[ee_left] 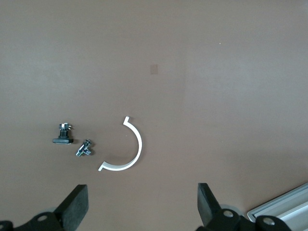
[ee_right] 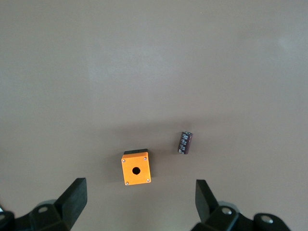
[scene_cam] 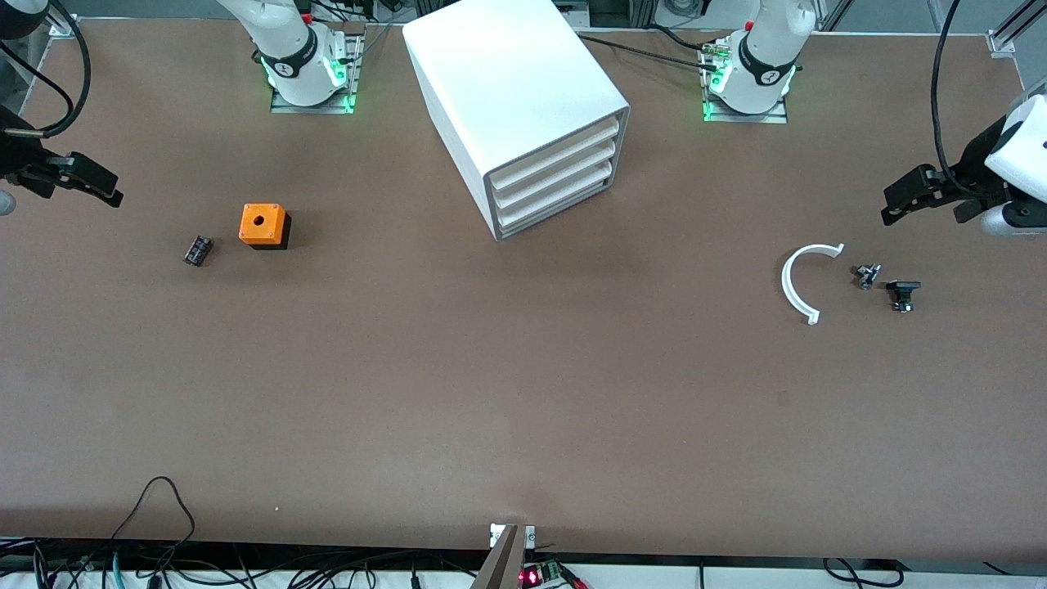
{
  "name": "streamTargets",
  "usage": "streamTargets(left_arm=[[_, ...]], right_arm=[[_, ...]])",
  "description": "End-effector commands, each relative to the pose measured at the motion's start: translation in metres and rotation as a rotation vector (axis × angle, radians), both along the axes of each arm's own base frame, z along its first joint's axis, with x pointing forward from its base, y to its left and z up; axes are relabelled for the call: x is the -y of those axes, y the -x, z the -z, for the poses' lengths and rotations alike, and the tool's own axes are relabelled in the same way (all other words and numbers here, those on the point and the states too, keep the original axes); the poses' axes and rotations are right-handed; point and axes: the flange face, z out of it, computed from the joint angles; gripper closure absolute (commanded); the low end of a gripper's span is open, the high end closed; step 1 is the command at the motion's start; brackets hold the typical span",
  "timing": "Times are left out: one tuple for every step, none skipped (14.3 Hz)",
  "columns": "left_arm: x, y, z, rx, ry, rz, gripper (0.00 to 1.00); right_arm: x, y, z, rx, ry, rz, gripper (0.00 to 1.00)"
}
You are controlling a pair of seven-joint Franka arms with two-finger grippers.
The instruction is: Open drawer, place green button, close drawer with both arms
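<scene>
My left gripper [scene_cam: 900,200] hangs spread wide over the left arm's table end | right gripper [scene_cam: 98,182] spread too, over its own end | drawer [scene_cam: 556,206] sits shut, lowest in the cabinet [scene_cam: 507,90] | green-capped button: can't make it out.

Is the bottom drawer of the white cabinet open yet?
Shut. The lowest white plastic drawer sits flush with those above it in the boxy white cabinet.
</scene>
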Motion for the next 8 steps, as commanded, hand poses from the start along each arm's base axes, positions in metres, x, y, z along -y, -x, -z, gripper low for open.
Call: streamTargets(left_arm=[[-0.0010, -0.0008, -0.0046, -0.012, -0.013, 0.010, 0.00], [-0.0025, -0.0009, -0.0053, -0.011, -0.012, 0.007, 0.00], [-0.0049, -0.0005, -0.0061, -0.009, -0.010, 0.003, 0.00], [-0.0049, -0.0009, -0.0060, -0.009, -0.010, 0.003, 0.00], [-0.0058, -0.0010, -0.0060, -0.009, -0.010, 0.001, 0.00], [-0.0056, -0.0010, -0.0067, -0.008, -0.009, 0.003, 0.00], [-0.0065, -0.0006, -0.0076, -0.006, -0.009, 0.001, 0.00], [-0.0056, -0.0007, -0.0077, -0.005, -0.009, 0.003, 0.00]], right_arm=[[0.0015, 0.0037, -0.0078, 0.003, -0.019, -0.006, 0.00], [0.0015, 0.0038, -0.0084, 0.003, -0.019, -0.006, 0.00], [0.0015, 0.0036, -0.0075, 0.000, -0.019, -0.003, 0.00], [0.0015, 0.0036, -0.0075, 0.000, -0.019, -0.003, 0.00], [0.0023, 0.0035, -0.0082, 0.002, -0.019, -0.003, 0.00], [0.0023, 0.0035, -0.0082, 0.002, -0.019, -0.004, 0.00], [0.0031, 0.0036, -0.0082, 0.002, -0.019, -0.003, 0.00], [0.0032, 0.0036, -0.0082, 0.002, -0.019, -0.003, 0.00]])
